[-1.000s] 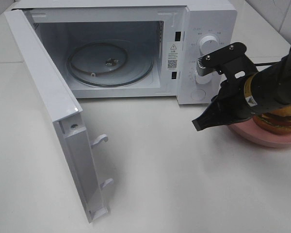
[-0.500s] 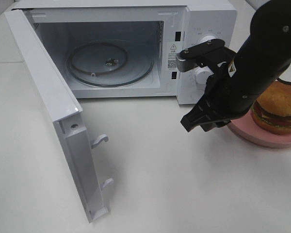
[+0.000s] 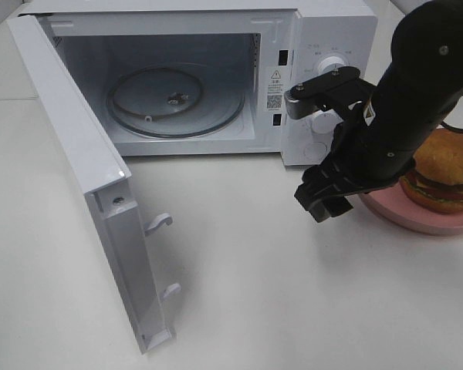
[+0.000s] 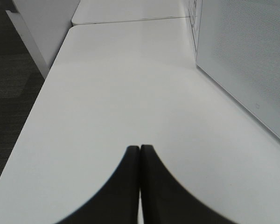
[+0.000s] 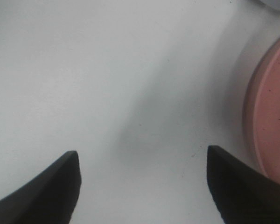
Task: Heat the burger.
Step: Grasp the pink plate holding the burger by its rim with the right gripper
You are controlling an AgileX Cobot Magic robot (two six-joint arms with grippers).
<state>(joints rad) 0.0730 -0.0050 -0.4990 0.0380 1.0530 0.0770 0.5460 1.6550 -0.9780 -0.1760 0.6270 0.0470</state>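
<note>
Our right pincer [image 3: 324,203] is hanging low over the bench [image 3: 255,293], just in front of the control-panel end of the microwave [image 3: 336,31]. We are holding its two dark fingers [image 5: 46,186] spread wide, and they are gripping nothing; in the right wrist view only bare bench is showing between them. The black arm behind the pincer is rising in front of the microwave's panel and covering its lower part, while the upper knob [image 3: 332,66] is showing above it.

Just beside the pincer, on its side away from the microwave's door [image 3: 77,154], the pink plate [image 3: 417,220] is lying on the bench. The burger [image 3: 447,166] is sitting upright on that plate, outside the microwave and off its control-panel end, bun dome up, with lettuce, tomato and cheese showing at its edge. We are not touching it.

The microwave's door is standing swung fully open toward the front of the bench. Inside the cavity the glass turntable [image 3: 174,100] is lying bare.

Our left pincer [image 4: 139,151] is showing only in its own wrist view. Its fingers are pressing together with no gap and nothing between them, over plain bench next to a white dotted panel [image 4: 252,60]. We cannot tell where it is sitting relative to the microwave.
</note>
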